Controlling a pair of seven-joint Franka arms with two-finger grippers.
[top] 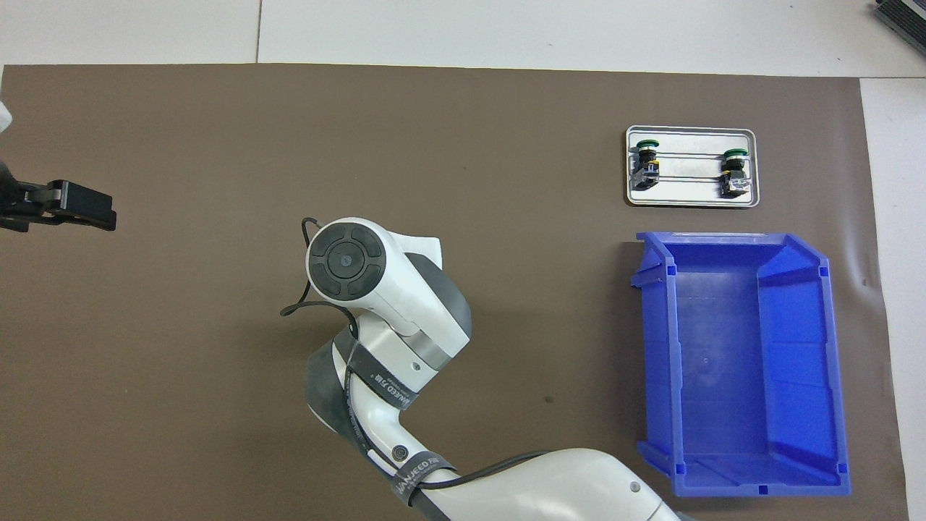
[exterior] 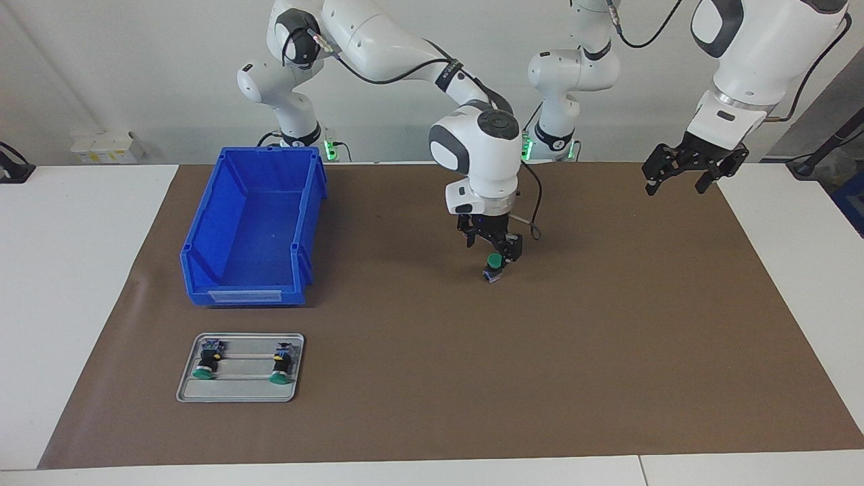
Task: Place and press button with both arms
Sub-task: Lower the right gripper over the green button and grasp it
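Observation:
The button (exterior: 494, 262), with its green cap and blue-and-yellow base end, is below the fingers of my right gripper (exterior: 498, 254), which is open. Its base end is just above or touching the brown mat (exterior: 607, 337) near the middle; I cannot tell which. In the overhead view the right arm's wrist (top: 347, 262) hides both the gripper and the button. My left gripper (exterior: 695, 169) (top: 66, 206) waits open and holds nothing, up in the air over the mat at the left arm's end of the table.
An open blue bin (exterior: 253, 229) (top: 738, 362) stands toward the right arm's end of the mat. Farther from the robots than the bin lies a small metal tray (exterior: 239, 390) (top: 691, 197) holding two green-capped buttons (exterior: 206, 364) (exterior: 280, 368).

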